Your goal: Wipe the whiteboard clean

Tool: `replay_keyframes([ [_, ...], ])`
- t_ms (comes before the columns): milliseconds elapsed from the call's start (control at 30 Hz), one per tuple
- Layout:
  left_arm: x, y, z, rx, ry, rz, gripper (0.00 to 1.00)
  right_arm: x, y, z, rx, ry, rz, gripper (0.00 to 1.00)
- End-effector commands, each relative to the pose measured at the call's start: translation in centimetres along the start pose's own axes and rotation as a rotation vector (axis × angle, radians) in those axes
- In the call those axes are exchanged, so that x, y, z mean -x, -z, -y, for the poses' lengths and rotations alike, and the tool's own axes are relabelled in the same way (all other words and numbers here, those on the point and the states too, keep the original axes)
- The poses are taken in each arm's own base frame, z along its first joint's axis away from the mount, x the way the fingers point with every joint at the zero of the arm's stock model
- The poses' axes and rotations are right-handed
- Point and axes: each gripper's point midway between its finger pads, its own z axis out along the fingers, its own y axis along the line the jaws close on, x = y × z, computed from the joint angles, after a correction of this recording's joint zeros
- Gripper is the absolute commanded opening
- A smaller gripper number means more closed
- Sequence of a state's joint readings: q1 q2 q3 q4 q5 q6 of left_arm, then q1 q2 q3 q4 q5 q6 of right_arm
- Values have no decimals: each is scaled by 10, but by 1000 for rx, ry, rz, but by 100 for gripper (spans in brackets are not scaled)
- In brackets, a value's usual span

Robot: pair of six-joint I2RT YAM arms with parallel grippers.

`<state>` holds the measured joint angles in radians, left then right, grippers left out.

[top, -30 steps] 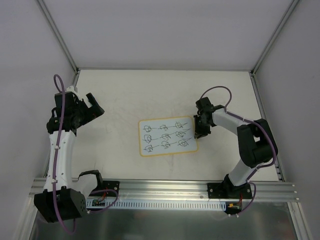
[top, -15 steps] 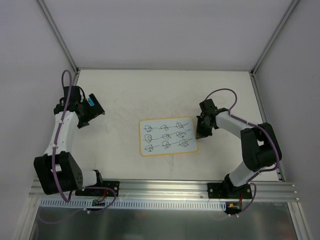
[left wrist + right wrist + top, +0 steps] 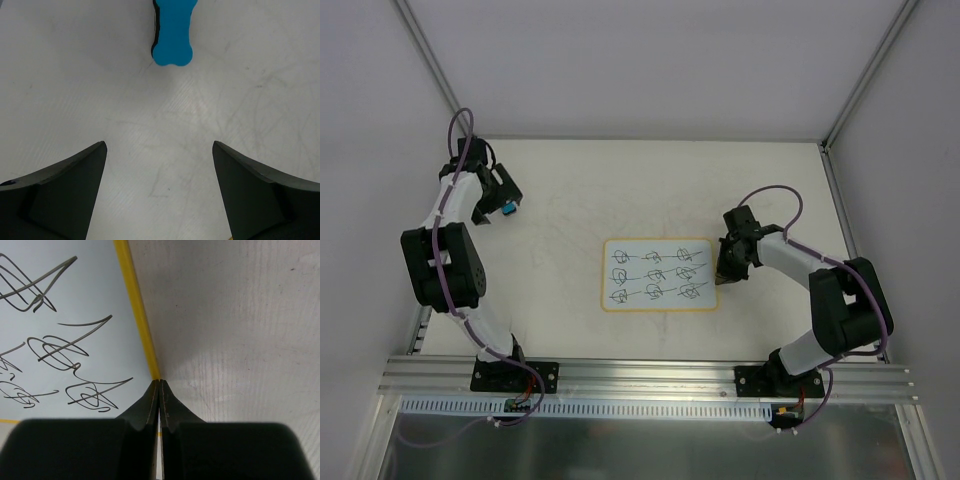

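Now: whiteboard [image 3: 658, 275] lies flat mid-desk [image 3: 620, 180], with nine dark scribbles in three rows. Right hand [image 3: 724, 276] is closed, fingertips pressed together and touching the yellow rim at the board's right edge. Left hand [image 3: 496, 203] is open and empty at the desk's far-left corner, well apart from the board. Blue eraser [image 3: 172, 32] lies on the desk just ahead of its fingers.

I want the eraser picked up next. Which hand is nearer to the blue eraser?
Left. The left hand hangs open just short of the blue eraser, which lies ahead of it. The right hand is shut at the right edge of the whiteboard, across the table.
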<state>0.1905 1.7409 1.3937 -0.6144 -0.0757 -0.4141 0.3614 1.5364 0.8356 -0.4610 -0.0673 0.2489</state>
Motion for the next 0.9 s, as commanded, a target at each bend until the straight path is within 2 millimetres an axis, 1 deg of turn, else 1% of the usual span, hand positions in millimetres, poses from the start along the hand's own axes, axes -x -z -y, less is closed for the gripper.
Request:
replay_keyframes([
  [0,20,-18,0,52,14,18,87,-6,3,8,-29,-6,-9,0],
  [33,29,-19,3,48,17,31,86,-5,3,8,-26,-9,-8,0],
  [67,28,-30,3,59,18,15,85,-6,2,7,-23,-9,-8,0],
  [100,30,-34,2,74,20,15,85,-5,2,6,-20,-11,-5,0],
  [133,37,-36,3,76,23,27,82,-6,2,6,-18,-11,-6,0],
  [167,35,-46,2,87,14,11,80,-6,1,6,-19,-11,-7,0],
  [200,35,-51,2,94,12,7,80,-7,1,7,-18,-11,-8,0],
  [233,42,-52,4,94,10,19,75,-8,1,6,-14,-8,-12,0],
  [267,43,-55,4,96,5,16,72,-9,1,4,-2,-6,-16,0],
  [300,41,-64,4,106,3,5,70,-9,0,3,5,0,-16,0],
  [333,46,-66,3,120,10,18,68,-10,-1,2,8,1,-20,0],
  [367,43,-73,3,126,8,4,66,-11,-1,2,8,3,-22,0],
  [433,49,-77,4,126,10,12,66,-12,-1,1,9,6,-25,0],
  [500,49,-84,3,142,9,10,64,-12,-1,1,8,7,-24,0],
  [600,54,-92,5,139,10,10,62,-13,-1,0,11,16,-23,0],
  [667,53,-95,9,122,12,0,59,-14,-1,0,7,20,-26,0],
  [800,48,-104,8,129,8,-16,53,-15,-2,1,4,20,-31,1],
  [867,46,-106,6,135,5,-24,52,-15,-3,0,5,20,-32,1],
])
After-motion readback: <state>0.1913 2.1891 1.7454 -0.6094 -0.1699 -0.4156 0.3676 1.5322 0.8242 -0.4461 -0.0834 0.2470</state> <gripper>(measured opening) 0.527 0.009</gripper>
